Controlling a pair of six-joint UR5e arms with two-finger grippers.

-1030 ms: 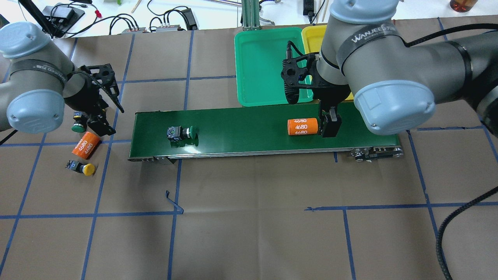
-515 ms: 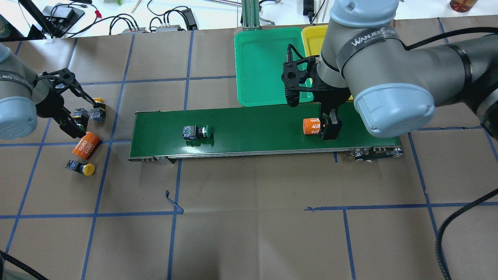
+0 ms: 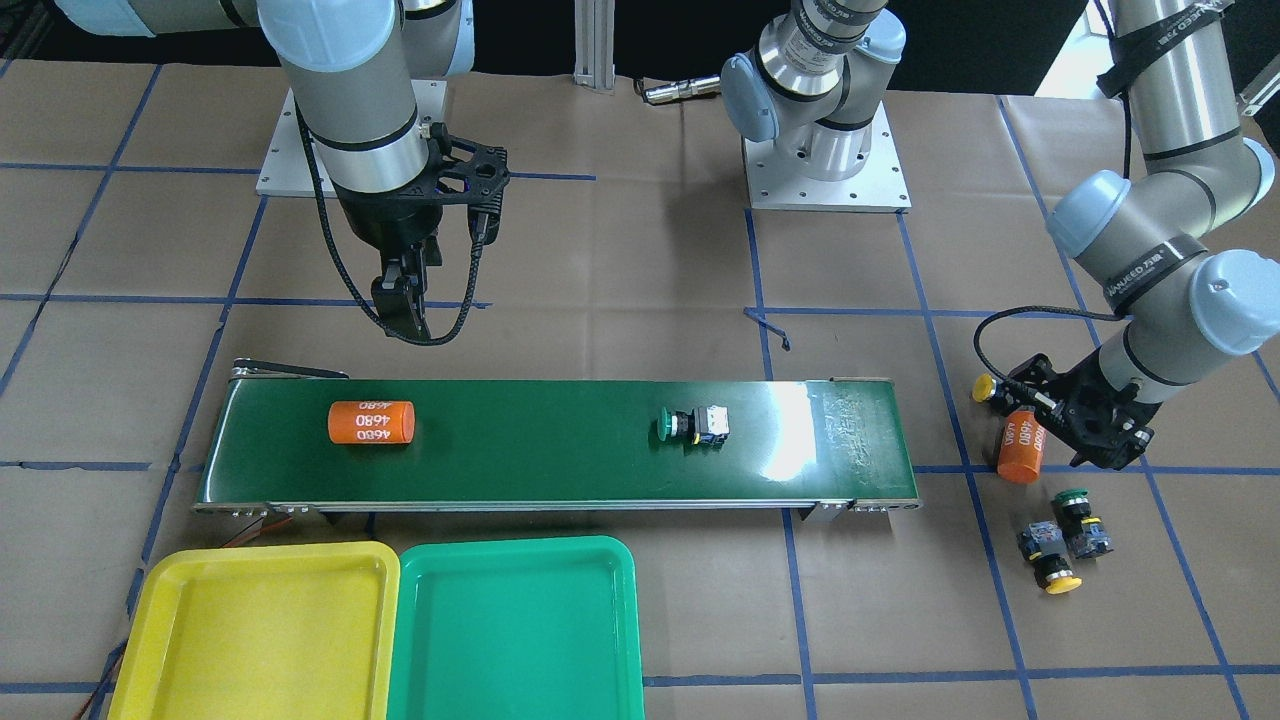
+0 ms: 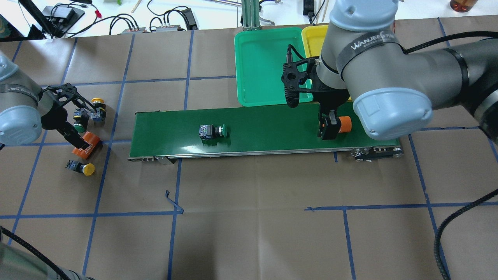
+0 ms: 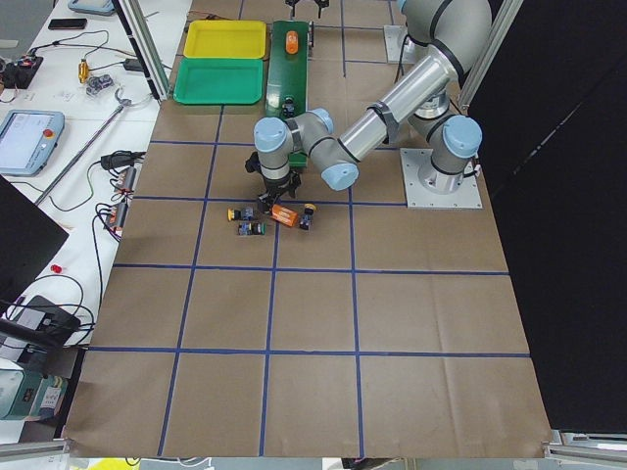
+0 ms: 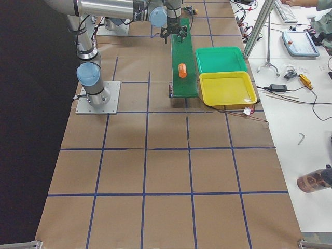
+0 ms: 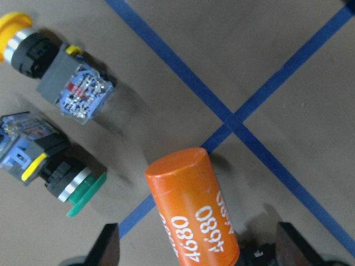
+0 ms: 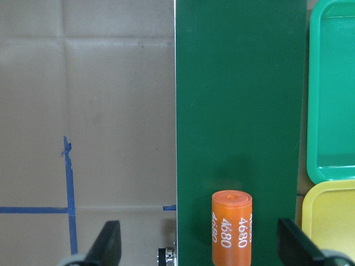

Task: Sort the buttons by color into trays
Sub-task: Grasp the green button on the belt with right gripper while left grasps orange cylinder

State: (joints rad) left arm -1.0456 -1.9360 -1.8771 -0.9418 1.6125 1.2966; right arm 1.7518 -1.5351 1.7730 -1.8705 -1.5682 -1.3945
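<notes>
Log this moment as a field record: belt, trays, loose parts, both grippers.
conveyor belt: one green-capped button, one orange 4680 cylinder
green tray: no buttons
yellow tray: no buttons
off belt: yellow button, second yellow button, loose green button, second 4680 cylinder
left gripper: open, fingers either side of the second 4680 cylinder
right gripper: open, above the orange 4680 cylinder

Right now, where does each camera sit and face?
Front-facing: across the table, facing the robot; both arms show.
Overhead: behind the robot, looking down; both arms show.
Exterior left: table's end, left arm near.
Exterior right: opposite end, right arm near.
Left wrist: down past left gripper onto an orange cylinder.
Right wrist: down past right gripper onto the conveyor.
Front-facing and overhead share the conveyor's green button.
</notes>
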